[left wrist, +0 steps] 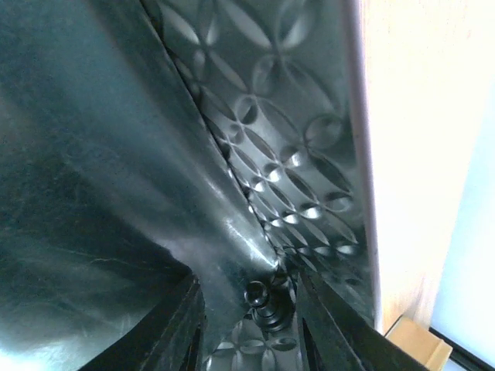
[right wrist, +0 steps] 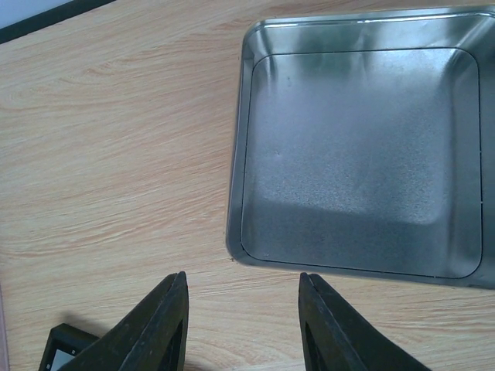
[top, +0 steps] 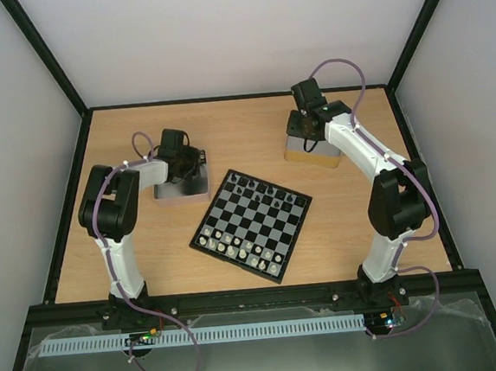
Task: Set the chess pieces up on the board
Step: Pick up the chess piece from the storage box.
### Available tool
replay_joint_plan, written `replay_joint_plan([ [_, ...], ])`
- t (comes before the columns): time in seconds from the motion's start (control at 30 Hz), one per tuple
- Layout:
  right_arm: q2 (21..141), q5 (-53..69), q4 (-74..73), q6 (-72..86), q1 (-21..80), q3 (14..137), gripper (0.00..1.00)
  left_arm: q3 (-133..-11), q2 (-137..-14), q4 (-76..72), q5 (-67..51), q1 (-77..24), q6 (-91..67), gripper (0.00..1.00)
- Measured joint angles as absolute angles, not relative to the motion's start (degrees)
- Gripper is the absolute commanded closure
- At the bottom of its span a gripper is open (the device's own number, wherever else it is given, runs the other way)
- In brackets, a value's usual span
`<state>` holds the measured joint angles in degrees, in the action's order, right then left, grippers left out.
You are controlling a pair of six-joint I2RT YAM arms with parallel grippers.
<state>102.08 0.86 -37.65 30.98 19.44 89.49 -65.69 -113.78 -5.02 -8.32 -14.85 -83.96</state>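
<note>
Inside the left tray [top: 183,191], which sits just left of the board [top: 264,214], the left gripper [left wrist: 249,287] points down with its fingers set narrow on either side of a black piece [left wrist: 267,311]. A sliver of tray floor shows between one finger and the piece, so I judge it bracketed, not yet pinched. The piece looks tiny, hard and light, probably slick. An off-centre squeeze could shoot it sideways, so the hold belongs on the waist below the round head. That head faces the wrist camera, with the long axis running roughly along the fingers. Whether it is standing or leaning I cannot tell. Right of the board, past its far corner, the right gripper [right wrist: 241,325] hangs over the wooden table [right wrist: 116,154] beside the right tray [right wrist: 356,154], fingers moderately apart — holding nothing.
</note>
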Motion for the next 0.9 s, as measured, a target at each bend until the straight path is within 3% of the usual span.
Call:
replay_joint_plan([
  [0.43,102.0,0.9,-37.5,30.8,18.6,88.7,0.62,-67.6,-115.6,-5.3,-9.1,-15.2,-88.2,0.71],
  [0.9,101.4,1.1,-37.4,30.8,17.7,87.9,0.62,-71.5,-118.2,-3.0,-9.6,-15.8,-92.6,0.85],
])
